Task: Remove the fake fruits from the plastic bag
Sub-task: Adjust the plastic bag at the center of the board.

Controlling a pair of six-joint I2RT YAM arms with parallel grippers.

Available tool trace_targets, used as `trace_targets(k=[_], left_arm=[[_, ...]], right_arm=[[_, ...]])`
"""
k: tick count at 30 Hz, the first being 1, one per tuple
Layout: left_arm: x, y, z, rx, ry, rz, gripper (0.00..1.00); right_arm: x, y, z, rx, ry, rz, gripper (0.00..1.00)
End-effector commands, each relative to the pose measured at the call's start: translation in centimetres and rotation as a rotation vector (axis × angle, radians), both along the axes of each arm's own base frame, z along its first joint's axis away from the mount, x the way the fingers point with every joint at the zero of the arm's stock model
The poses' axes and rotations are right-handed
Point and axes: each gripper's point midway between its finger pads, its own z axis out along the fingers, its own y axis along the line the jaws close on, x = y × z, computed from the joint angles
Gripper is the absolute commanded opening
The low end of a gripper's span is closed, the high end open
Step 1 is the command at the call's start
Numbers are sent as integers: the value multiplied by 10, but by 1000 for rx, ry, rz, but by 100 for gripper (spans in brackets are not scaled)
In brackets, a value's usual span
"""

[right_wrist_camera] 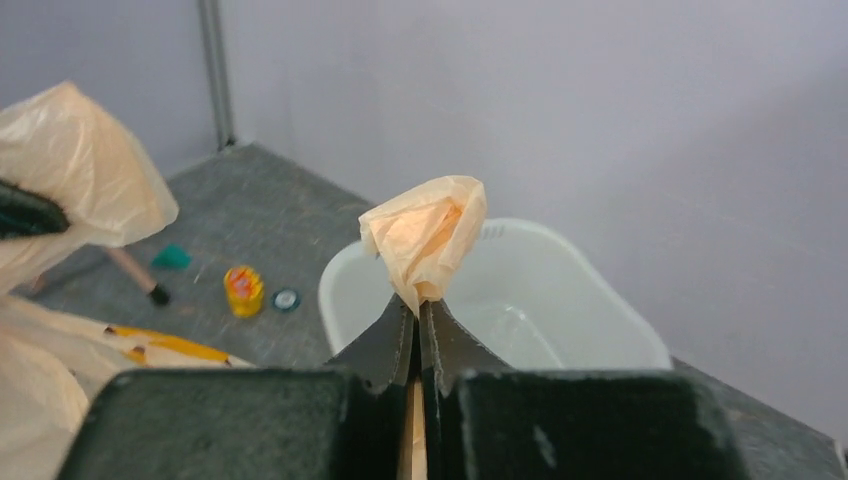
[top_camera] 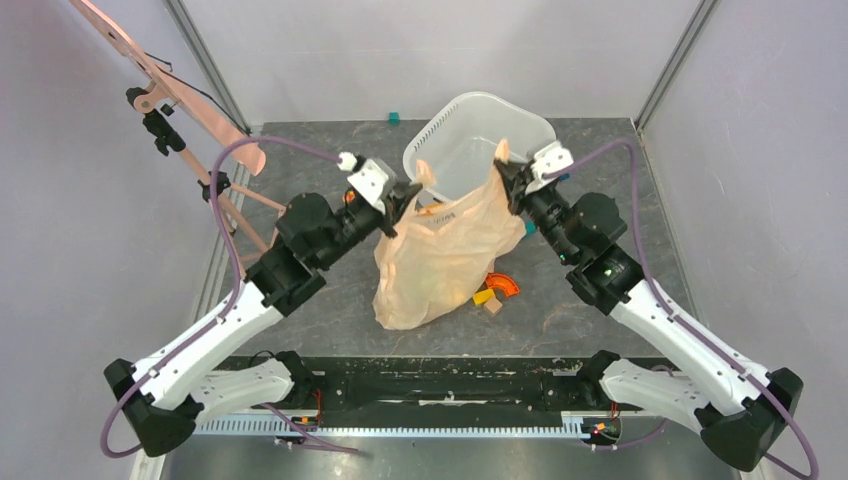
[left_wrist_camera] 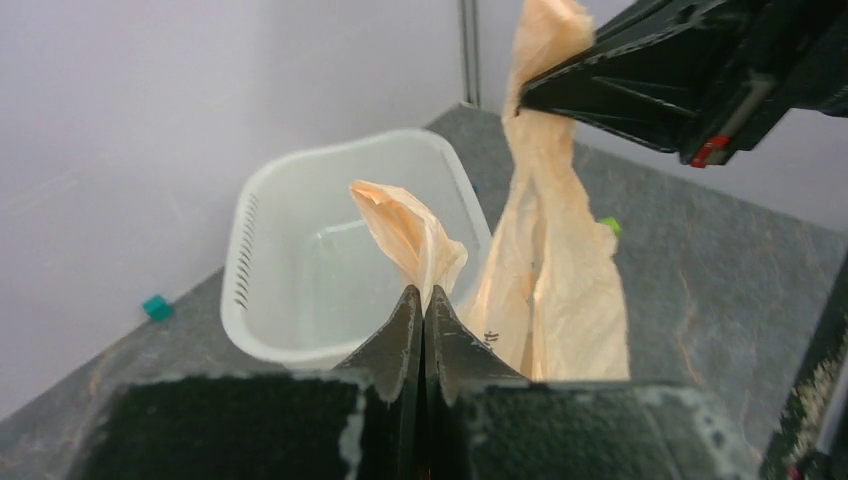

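Hanging from left gripper and right gripper (both clamped): plastic bag.

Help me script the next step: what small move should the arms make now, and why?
Probably spread both claws slightly apart: left claw and right claw each pinch a top strip of the plastic bag, which hangs slack between them, contents hidden.

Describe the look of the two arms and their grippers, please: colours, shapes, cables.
Both the left arm and the right arm have white lower links and bulky black joint housings. A purple cable loops beside each. Each ends in a white wrist block; the left gripper and right gripper have black tapered fingers. A green light glows on the right arm.
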Motion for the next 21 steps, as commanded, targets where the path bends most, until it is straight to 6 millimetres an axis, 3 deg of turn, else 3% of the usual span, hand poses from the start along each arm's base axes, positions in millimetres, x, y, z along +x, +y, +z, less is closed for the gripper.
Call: trace_targets(k=[1, 4, 6, 8, 10, 14, 15, 19, 21], left_arm=[[6, -2, 61, -89, -47, -51, 2], [9, -6, 78, -88, -84, -61, 2], [8, -8, 81, -92, -88, -74, 2], [2, -10, 71, -97, -75, -106, 2], [-8, -9, 49, -110, -42, -138, 2], [-28, 2, -17, -179, 58, -156, 2], [-33, 7, -24, -207, 64, -153, 2], [-48, 18, -42, -239, 109, -166, 2], [-54, 18, -43, -234, 119, -184, 2]], right_arm=[[13, -40, 70, 132, -34, -223, 0], [15, -46, 89, 134, -37, -260, 0], [14, -51, 85, 130, -28, -278, 0], [7, -56, 68, 128, -7, -278, 0], [-1, -61, 31, 122, 54, -275, 0], [-27, -82, -37, 191, 154, -289, 0], [-31, -90, -49, 202, 169, -315, 0], [-47, -108, -69, 279, 216, -350, 0], [-51, -105, -69, 267, 237, -326, 14]])
